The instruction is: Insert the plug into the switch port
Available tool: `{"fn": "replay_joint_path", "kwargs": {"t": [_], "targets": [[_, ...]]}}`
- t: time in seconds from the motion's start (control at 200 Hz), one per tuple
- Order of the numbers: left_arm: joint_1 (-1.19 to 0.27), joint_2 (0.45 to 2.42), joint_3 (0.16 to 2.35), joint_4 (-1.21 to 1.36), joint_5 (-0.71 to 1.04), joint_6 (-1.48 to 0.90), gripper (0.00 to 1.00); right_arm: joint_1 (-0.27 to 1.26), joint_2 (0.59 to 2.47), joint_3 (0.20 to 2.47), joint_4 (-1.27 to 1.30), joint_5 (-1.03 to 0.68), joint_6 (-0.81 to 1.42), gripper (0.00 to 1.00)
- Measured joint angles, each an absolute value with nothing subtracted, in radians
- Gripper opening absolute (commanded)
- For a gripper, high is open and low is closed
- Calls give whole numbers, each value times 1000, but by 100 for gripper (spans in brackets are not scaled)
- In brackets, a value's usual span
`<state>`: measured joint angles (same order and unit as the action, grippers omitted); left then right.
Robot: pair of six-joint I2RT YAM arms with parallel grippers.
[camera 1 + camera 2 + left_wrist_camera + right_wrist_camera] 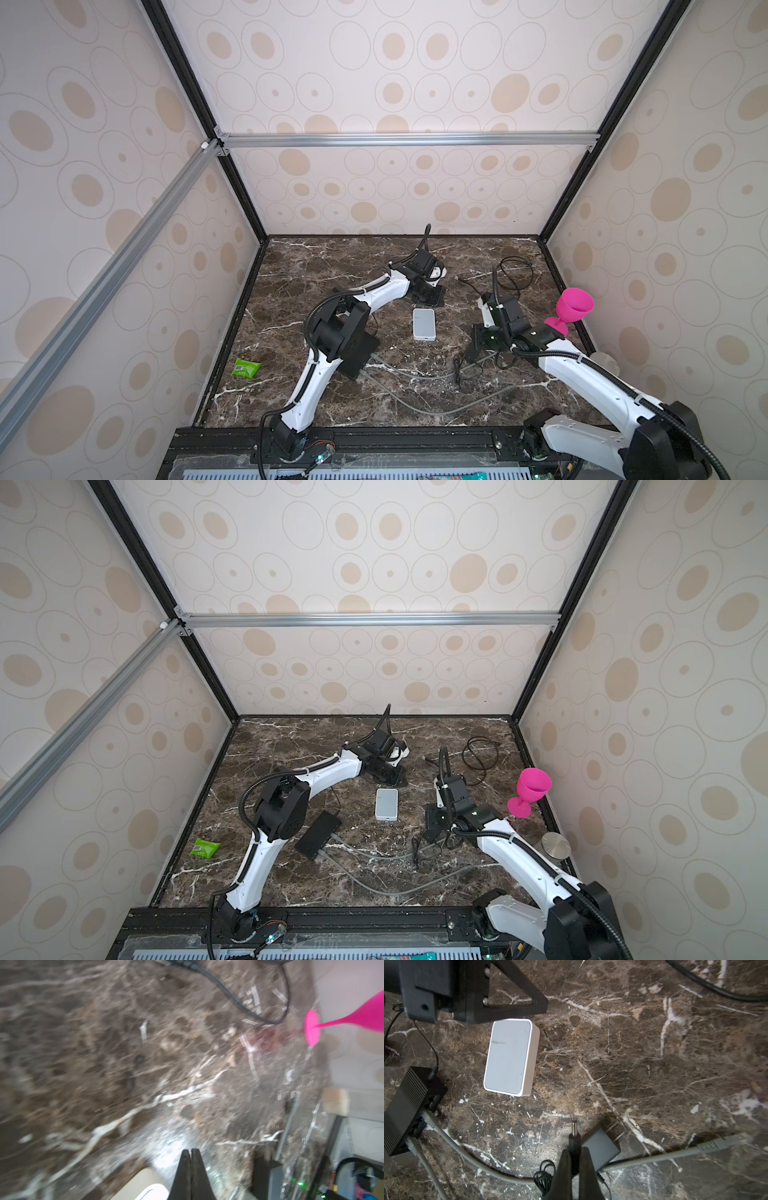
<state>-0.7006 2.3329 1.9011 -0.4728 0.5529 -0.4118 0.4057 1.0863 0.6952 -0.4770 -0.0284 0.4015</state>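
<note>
The right pincer [574,1151] is gripping the plug [573,1130] right of the white switch [510,1057], bare surface [654,1053] between them, while the closed left pincer [190,1152] is hanging at its far end and grey cables [708,1145] are trailing nearer.

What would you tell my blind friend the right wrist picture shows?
The right tool pinches a black barrel plug above a brown marble table. Ahead lies a white box; off to one side, a black network switch holds two grey cables.
</note>
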Motion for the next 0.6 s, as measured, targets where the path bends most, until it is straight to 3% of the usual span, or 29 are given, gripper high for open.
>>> {"fn": "replay_joint_path", "kwargs": {"t": [0.265, 0.6], "targets": [[-725, 2320, 1753, -437, 547, -455, 0, 402, 1058, 690, -506, -33, 404, 0], [-721, 2266, 1740, -519, 302, -448, 0, 401, 1080, 690, -509, -126, 400, 0]]}}
